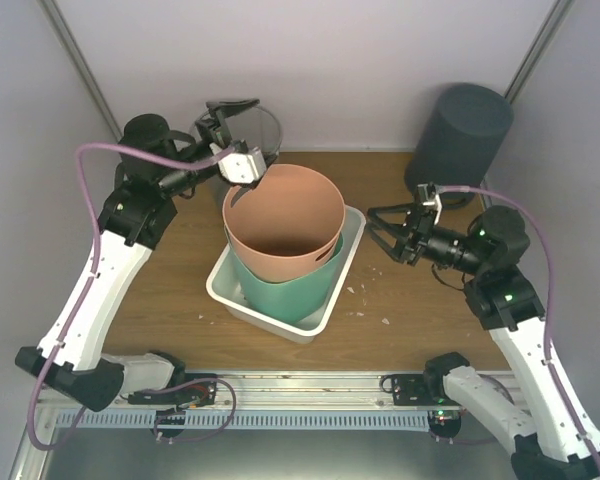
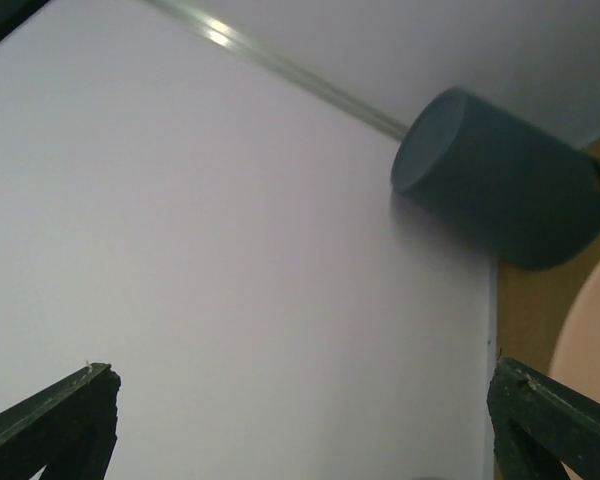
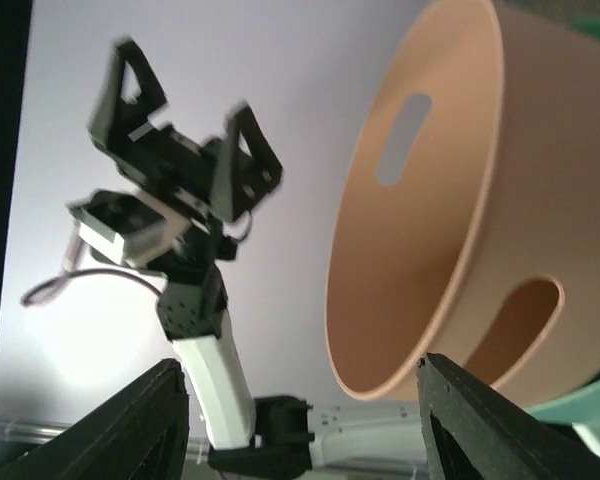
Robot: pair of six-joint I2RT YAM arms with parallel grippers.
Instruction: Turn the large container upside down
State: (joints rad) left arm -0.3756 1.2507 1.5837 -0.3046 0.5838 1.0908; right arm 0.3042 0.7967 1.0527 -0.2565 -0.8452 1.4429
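The left fingers [image 1: 232, 108] stand wide apart with nothing between them. They are at the upper left of the overhead view, just behind the back rim of the orange bucket [image 1: 285, 215]. Their own camera looks past that rim to bare wall and the dark bin [image 2: 500, 180] in the far corner.

The right fingers [image 1: 377, 234] are spread less wide but equally empty. They lie level at the right of the frame, aimed at the bucket's side but a little apart from it. From that wrist, the bucket's mouth and its handle slots fill the right half of the picture.

I take the orange bucket to be the large container. It sits mouth up, nested inside a green bucket [image 1: 280, 290], and both stand in a white tub [image 1: 220, 290] at the middle of the counter [image 1: 170, 290].

The nesting probably explains why an arm waits on each side, since lifting the orange bucket may drag the green one with it. Nothing has been turned over yet. The dark bin at the upper right stands closed end up, well out of the way.
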